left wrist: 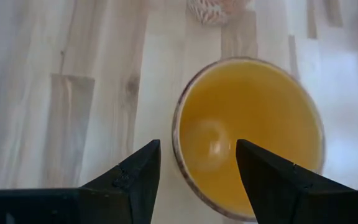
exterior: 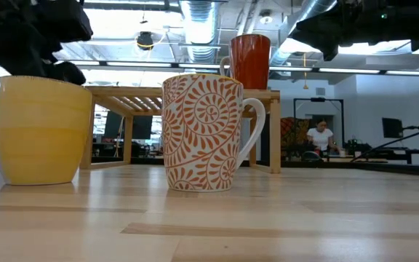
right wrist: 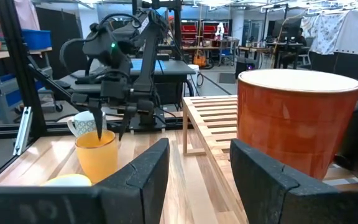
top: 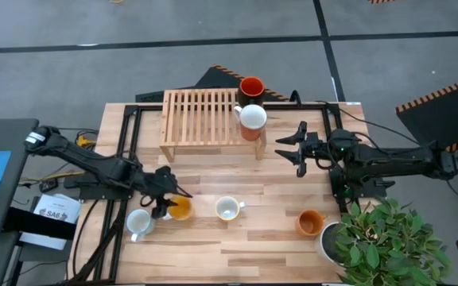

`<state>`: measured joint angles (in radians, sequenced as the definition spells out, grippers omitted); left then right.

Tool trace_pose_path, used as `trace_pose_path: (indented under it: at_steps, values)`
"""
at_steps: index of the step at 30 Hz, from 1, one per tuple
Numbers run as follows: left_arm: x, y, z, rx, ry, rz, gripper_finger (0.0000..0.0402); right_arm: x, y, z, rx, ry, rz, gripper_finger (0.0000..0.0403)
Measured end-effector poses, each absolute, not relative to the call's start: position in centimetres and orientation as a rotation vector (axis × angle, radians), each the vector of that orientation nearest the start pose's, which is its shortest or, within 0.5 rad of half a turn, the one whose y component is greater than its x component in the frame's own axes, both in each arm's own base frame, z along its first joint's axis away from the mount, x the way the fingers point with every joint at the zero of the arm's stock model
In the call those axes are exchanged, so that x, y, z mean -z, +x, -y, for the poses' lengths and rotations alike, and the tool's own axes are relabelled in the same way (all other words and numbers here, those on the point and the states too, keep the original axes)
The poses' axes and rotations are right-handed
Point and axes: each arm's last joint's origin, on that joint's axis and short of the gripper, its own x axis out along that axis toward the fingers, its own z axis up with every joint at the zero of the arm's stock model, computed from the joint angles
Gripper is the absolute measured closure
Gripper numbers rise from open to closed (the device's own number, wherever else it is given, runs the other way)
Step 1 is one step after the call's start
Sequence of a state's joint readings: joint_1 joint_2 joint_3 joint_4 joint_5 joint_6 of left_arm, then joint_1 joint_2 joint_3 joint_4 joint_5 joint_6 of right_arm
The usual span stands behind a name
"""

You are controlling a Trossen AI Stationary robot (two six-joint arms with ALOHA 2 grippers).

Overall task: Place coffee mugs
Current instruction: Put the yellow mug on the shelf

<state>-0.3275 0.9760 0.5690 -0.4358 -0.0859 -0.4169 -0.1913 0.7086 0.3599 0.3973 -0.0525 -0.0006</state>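
The left gripper (left wrist: 197,168) hangs open over the glossy yellow-orange ceramic mug (left wrist: 248,134), its near rim between the jaws. Lower straight so one finger enters the bowl, then close gently. The right gripper (top: 299,148) waits open near the slatted wooden rack (top: 201,116).

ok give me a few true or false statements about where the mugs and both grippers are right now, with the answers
1. The left gripper is open above the yellow-orange mug. True.
2. The red mug lies tipped over on the table. False: it stands upright on the wooden rack.
3. The right gripper is holding a mug. False: it is open and holds nothing.
4. The patterned white mug stands between the yellow-orange mug and the orange mug near the potted plant. True.
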Motion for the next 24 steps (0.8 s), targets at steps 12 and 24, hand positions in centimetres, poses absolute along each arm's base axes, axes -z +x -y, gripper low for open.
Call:
trace_pose_path:
  at_steps: [12,24]
  values:
    - [-18.5,18.7,5.5,-0.058,-0.278,-0.994,0.028,-25.3,16.4,3.0,0.139,-0.006,0.049,0.0207]
    - [-31.4,19.8,3.4,-0.251,-0.059,-0.918,0.0397,-25.3,16.4,3.0,0.141,-0.006,0.049,0.0207]
